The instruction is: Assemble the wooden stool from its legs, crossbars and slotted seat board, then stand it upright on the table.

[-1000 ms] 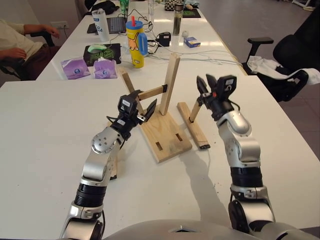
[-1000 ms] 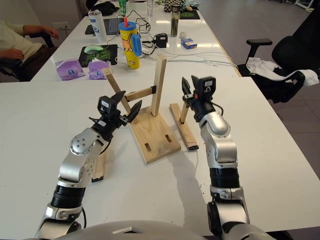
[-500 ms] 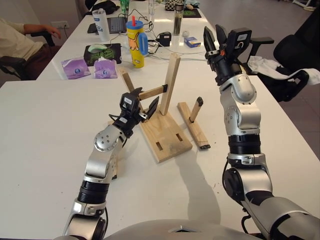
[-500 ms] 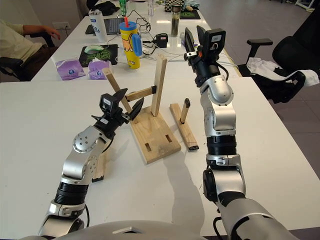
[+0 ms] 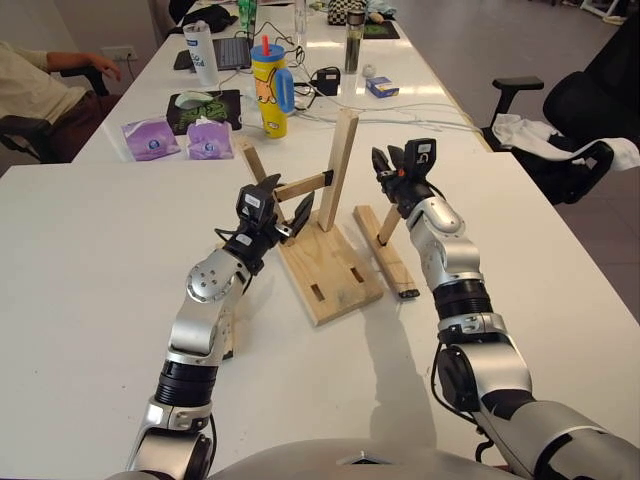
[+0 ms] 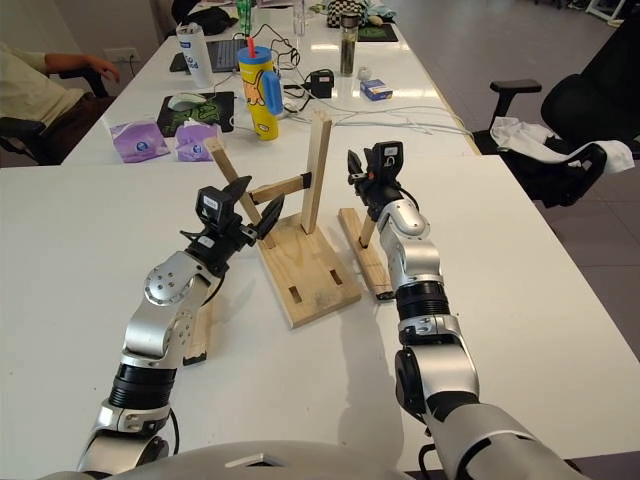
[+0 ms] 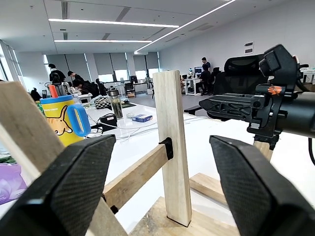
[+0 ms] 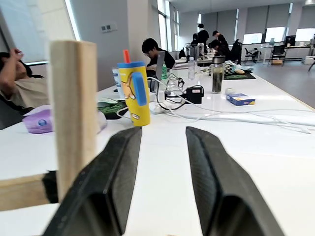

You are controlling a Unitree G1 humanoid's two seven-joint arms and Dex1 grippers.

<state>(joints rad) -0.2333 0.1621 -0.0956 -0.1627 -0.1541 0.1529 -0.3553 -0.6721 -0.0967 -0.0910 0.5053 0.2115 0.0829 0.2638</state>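
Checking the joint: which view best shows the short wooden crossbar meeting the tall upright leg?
The left wrist view: the short wooden crossbar is close, its dark end against the tall upright wooden leg. Both eye views show it small; the right wrist view catches its end.

Bright, even indoor light. Ceiling strip lights (image 7: 113,22) run across the top of the left wrist view; a window (image 8: 29,29) at upper left of the right wrist view is blown out. White table (image 5: 80,260) is near-overexposed, and the far table (image 5: 330,40) at top centre shows glossy glare. Soft, faint shadow edges the seat board (image 5: 335,270).
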